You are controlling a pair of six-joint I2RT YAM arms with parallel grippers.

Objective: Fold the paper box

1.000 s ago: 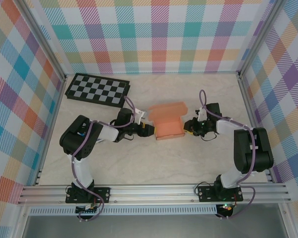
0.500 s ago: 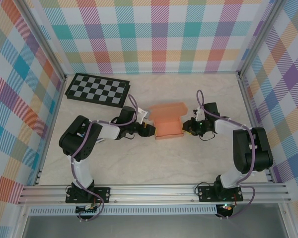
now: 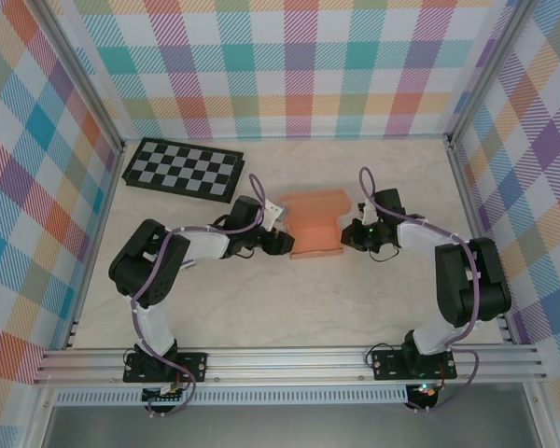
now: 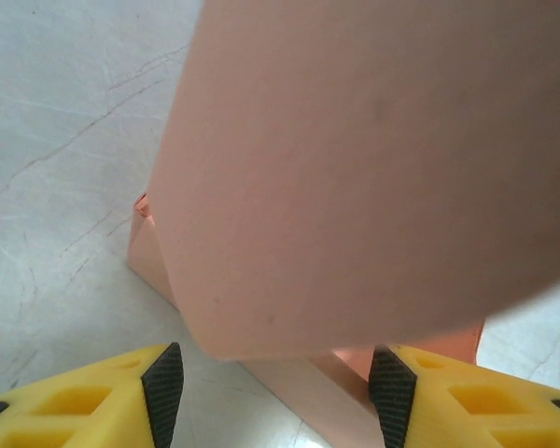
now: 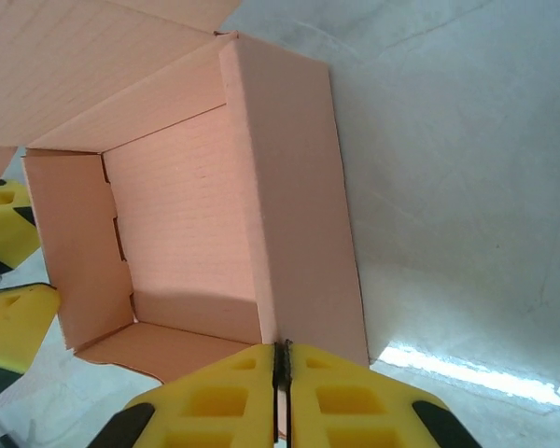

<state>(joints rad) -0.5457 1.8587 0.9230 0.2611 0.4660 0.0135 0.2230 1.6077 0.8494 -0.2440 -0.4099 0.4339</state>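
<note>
Table (image 3: 261, 299): paper box (image 3: 315, 229) sits mid-table between both arms, an open tray with its lid flap raised on the far side. Checkerboard (image 3: 182, 170) is at far left, well apart. Left gripper (image 3: 282, 241) is at the box's left side, jaws apart and straddling the lower wall under the flap, with bare table showing beside one pad, so no clamp. Right gripper (image 3: 350, 238) is at the box's right wall, fingers together and pinched on that wall's edge.
</note>
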